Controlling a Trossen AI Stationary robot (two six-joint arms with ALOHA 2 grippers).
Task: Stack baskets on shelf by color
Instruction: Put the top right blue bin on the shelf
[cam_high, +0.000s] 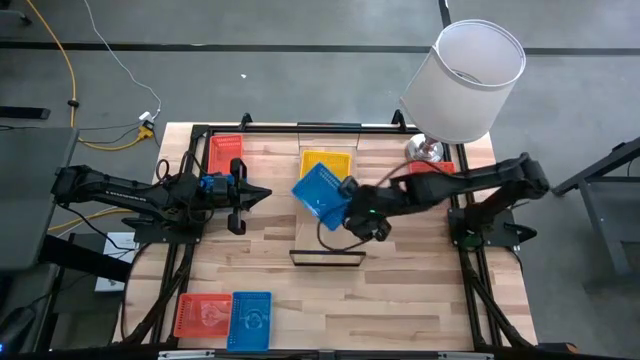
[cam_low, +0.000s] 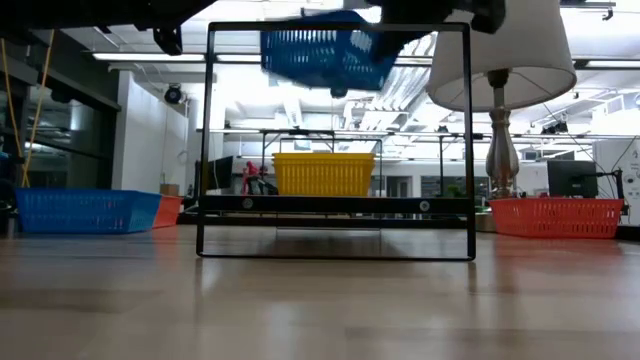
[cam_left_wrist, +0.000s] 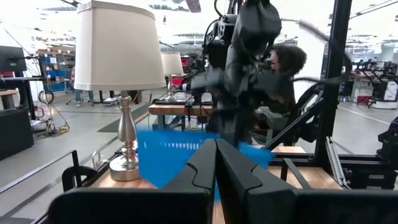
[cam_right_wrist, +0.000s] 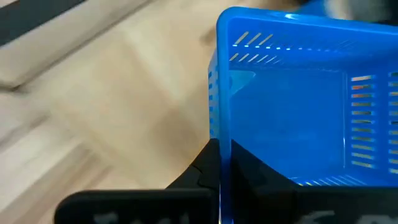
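A blue basket (cam_high: 320, 192) hangs tilted in the air over the middle of the table, with my right gripper (cam_high: 347, 203) shut on it; in the low view the blue basket (cam_low: 325, 52) is high above the shelf (cam_low: 420, 205). A yellow basket (cam_high: 328, 163) stands by its bottom on the shelf just beyond it. My left gripper (cam_high: 243, 196) waits shut at the table's left, holding nothing; in its wrist view the shut left gripper (cam_left_wrist: 216, 163) points toward the blue basket (cam_left_wrist: 168, 155). My right gripper pinches one side wall of the blue basket at its rim (cam_right_wrist: 222, 134), one finger inside the basket and one outside. The fingers slant down from the table's right side. The basket is lifted clear of table and shelf and hangs tilted.
A red basket (cam_high: 225, 152) sits at the far left, another red one (cam_high: 437, 168) beside the lamp (cam_high: 470, 80) at the far right. A red basket (cam_high: 203, 315) and a blue one (cam_high: 250, 320) lie at the near left. The shelf's black frame (cam_high: 327, 258) stands mid-table.
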